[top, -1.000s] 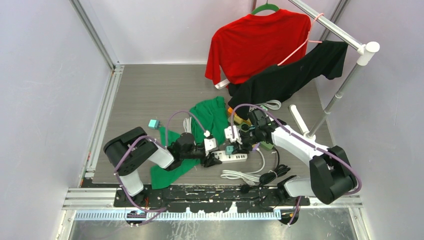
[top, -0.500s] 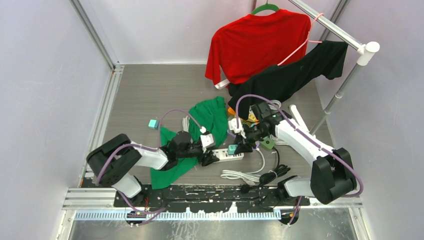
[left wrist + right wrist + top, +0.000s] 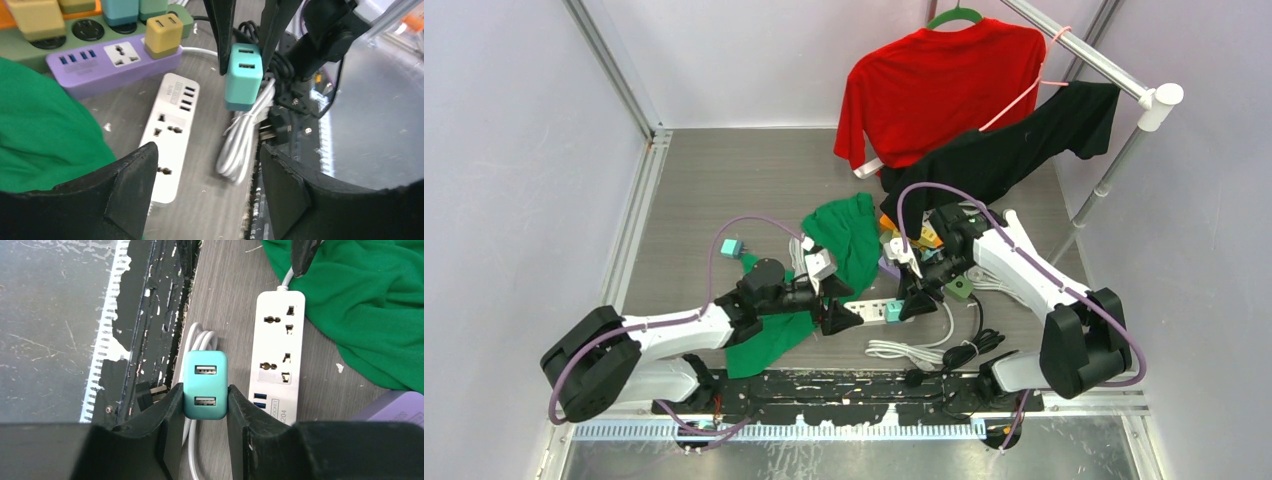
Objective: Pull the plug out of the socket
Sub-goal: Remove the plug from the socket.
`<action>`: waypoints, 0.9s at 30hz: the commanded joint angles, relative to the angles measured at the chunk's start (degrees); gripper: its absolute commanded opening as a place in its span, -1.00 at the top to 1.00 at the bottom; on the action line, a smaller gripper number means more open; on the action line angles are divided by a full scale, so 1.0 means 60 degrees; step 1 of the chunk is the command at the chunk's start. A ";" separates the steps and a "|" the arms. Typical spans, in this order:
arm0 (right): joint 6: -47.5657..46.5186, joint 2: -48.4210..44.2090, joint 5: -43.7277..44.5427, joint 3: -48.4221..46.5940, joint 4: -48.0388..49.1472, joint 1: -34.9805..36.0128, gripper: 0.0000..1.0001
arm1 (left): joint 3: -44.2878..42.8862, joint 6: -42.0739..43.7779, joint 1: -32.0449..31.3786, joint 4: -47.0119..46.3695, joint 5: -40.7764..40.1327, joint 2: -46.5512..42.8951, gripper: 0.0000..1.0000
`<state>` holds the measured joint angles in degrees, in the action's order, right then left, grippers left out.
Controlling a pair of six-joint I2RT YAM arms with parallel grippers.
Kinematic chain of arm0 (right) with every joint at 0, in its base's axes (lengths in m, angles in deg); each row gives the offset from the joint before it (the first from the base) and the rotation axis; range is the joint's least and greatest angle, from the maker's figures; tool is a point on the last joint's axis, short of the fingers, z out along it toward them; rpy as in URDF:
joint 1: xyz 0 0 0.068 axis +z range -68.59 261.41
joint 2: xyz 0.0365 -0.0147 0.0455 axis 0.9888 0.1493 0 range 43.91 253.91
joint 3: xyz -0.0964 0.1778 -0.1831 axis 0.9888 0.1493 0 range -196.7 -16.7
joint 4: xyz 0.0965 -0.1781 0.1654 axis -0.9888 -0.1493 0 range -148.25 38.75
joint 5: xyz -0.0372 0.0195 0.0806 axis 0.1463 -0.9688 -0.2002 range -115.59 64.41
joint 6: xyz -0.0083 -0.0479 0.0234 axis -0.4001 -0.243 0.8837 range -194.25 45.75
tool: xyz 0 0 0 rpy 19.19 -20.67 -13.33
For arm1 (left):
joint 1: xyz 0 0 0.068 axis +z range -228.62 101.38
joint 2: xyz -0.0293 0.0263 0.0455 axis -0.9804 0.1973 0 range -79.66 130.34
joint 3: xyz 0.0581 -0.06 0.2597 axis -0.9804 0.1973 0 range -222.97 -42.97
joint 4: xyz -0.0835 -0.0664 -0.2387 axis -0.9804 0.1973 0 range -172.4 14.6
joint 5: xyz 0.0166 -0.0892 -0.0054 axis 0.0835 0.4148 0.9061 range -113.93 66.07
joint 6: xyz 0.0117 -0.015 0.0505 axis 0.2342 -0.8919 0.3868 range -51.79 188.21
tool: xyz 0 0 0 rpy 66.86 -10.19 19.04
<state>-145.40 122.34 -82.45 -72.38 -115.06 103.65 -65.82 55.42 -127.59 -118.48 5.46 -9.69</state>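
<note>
Overhead view of a grey bench (image 3: 714,180), with two robot arms reaching in from the near edge toward a white power strip (image 3: 871,312) lying flat near the front. Right claw (image 3: 902,305) shut tight on a teal plug (image 3: 204,385), a small two-port USB charger block, pinched by its two sides between the black fingers. Plug lifted clear of the white power strip, hanging just beside its long edge and above a coiled white cable (image 3: 199,342), not touching the strip. Left claw (image 3: 200,175) with jaws standing well apart, gripping nothing, hovering well above the left end of the white power strip. Crumpled green cloth (image 3: 849,240) spread on the bench behind and to the left of the strip, partly under the left arm. Purple power strip (image 3: 110,62) just beyond the white one, carrying a yellow plug (image 3: 162,32). Behind it a green strip (image 3: 182,17) with more plugs, cut off by the frame edge in the left wrist view. A second small teal adapter (image 3: 731,246) alone on the bench, well apart to the left. At the back right, a red shirt (image 3: 944,80) on a green hanger and a black shirt (image 3: 1014,140), both hung from a metal rail (image 3: 1084,50)
</note>
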 commanded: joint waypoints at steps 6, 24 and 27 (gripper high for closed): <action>-0.0257 0.0108 -0.0693 -0.0375 -0.0581 -0.0108 0.89 | -0.0477 -0.4003 0.0050 -0.2296 0.0306 0.1175 -0.47; -0.0558 0.1064 -0.1004 -0.0912 -0.1563 -0.0176 0.87 | -0.0167 -0.4106 -0.1120 -0.5099 -0.1390 0.2765 -0.29; -0.0361 0.1069 -0.0966 -0.0902 -0.1438 -0.0162 0.87 | -0.0336 -0.4151 -0.1248 -0.5233 -0.1290 0.3066 -0.26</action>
<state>-148.68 129.34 -85.93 -75.77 -123.39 102.91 -66.26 29.39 -134.22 -144.31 -0.88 6.93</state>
